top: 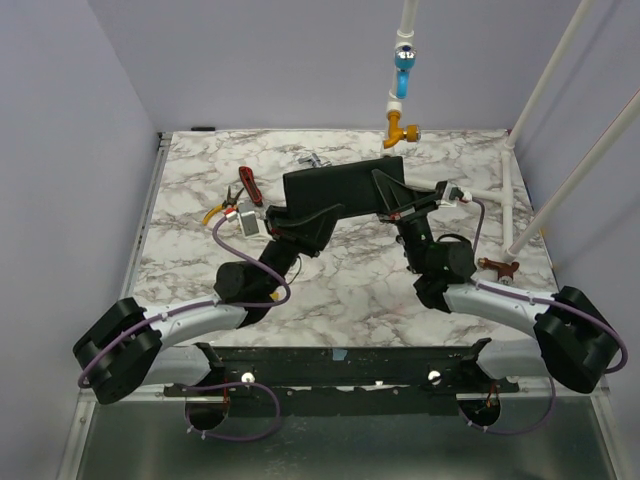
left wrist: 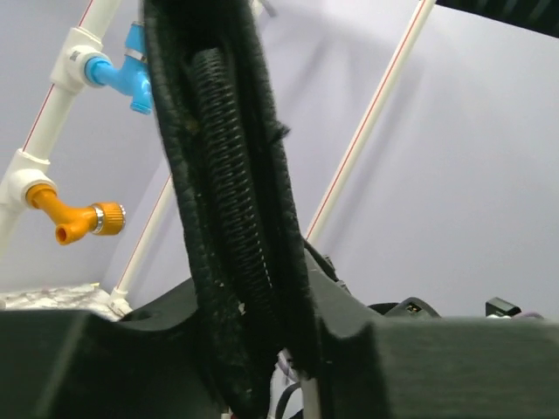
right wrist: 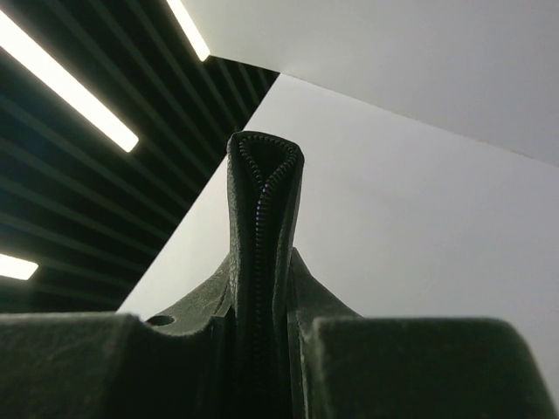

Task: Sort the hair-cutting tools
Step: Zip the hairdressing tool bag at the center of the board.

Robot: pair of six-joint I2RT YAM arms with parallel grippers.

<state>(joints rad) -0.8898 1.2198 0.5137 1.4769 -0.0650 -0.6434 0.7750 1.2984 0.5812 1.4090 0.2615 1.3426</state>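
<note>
A black zippered pouch (top: 340, 188) hangs above the middle of the marble table, held at both ends. My left gripper (top: 297, 213) is shut on its left edge; in the left wrist view the zipper seam (left wrist: 236, 175) rises between that gripper's (left wrist: 262, 323) fingers. At the other end my right gripper (top: 398, 205) is shut on the pouch's right edge, and the folded zipper end (right wrist: 262, 192) stands up between its (right wrist: 262, 305) jaws. Small silver scissors (top: 312, 160) lie on the table just behind the pouch, partly hidden. The comb is out of view.
Yellow-handled pliers (top: 215, 212) and a red-handled tool (top: 250, 186) lie at the left of the table. A small brown valve sits near the right arm. White pipes with a blue valve (top: 403, 62) and an orange fitting (top: 402, 129) stand at the back.
</note>
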